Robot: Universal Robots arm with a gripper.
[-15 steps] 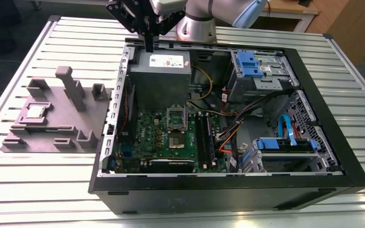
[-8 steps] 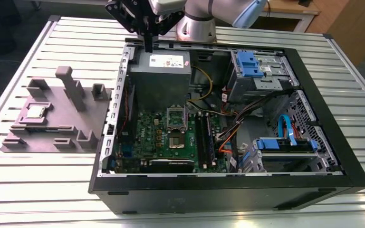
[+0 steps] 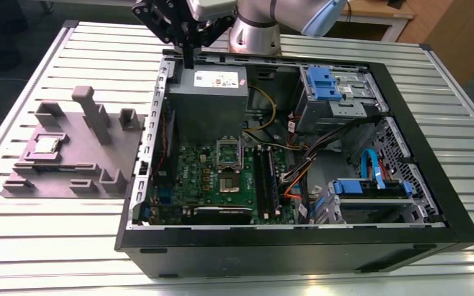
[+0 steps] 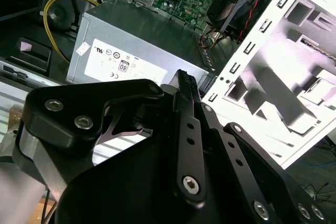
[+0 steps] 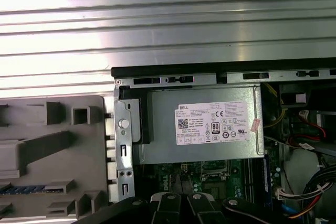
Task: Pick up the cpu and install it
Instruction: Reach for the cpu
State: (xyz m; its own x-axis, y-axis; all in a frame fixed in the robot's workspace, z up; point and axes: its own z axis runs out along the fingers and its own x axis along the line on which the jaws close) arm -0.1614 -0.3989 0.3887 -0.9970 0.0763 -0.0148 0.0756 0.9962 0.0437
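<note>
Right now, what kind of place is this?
Probably a robot workshop or lab for building computers: an open computer case sits on a slatted metal table, a robot arm reaches over it, and a chip lies on a grey holder beside it.

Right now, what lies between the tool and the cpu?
In the exterior view, the case's side wall, a strip of slatted table and the grey block's tall posts stand between the tool and the cpu.

You see a silvery metal top on the cpu (image 3: pixel 47 145). The block (image 3: pixel 81 168) is matt grey plastic; the table (image 3: pixel 303 276), ribbed bright metal.
</note>
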